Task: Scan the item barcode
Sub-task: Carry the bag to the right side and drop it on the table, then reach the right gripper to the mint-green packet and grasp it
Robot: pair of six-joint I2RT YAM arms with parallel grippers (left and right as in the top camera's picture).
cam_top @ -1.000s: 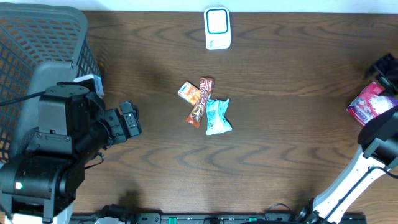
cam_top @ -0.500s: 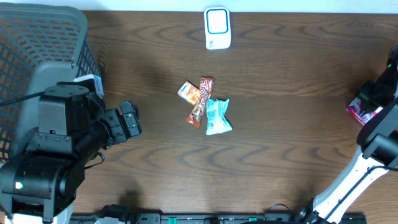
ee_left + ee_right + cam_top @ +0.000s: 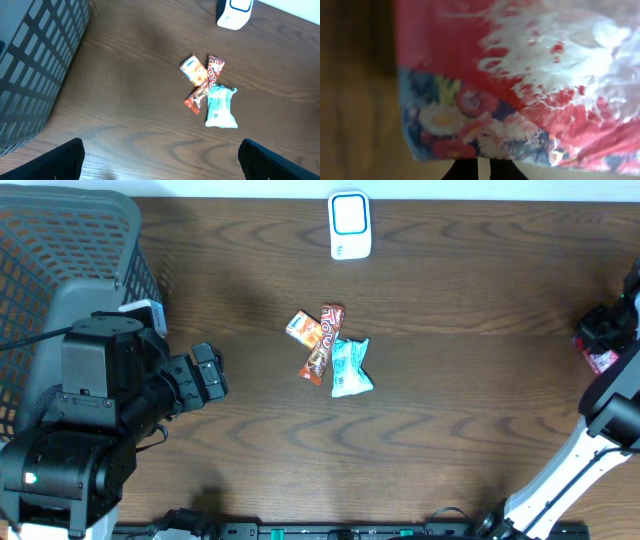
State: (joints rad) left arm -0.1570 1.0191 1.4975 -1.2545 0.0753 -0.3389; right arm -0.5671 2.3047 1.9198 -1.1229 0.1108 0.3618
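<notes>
The item, a red packet (image 3: pixel 520 75) printed with flowers, fills the right wrist view. At the table's right edge only a red corner of it (image 3: pixel 600 361) shows under my right arm. My right gripper (image 3: pixel 479 169) is shut, its fingers pressed together on the packet's lower edge, and from overhead the gripper (image 3: pixel 605 330) covers most of it. The white barcode scanner (image 3: pixel 350 225) stands at the back centre. My left gripper (image 3: pixel 162 165) hangs open and empty over bare wood, well left of the snacks; overhead, the left gripper (image 3: pixel 208 372) sits at the left.
Three small snack packs lie in a pile mid-table: an orange one (image 3: pixel 302 328), a red-brown bar (image 3: pixel 322 345) and a teal one (image 3: pixel 350 368). A grey mesh basket (image 3: pixel 60 260) fills the back left corner. The scanner (image 3: pixel 234 12) also shows in the left wrist view.
My right gripper came down onto the red packet and shut on its edge, and now covers most of it. The left arm has not moved.
</notes>
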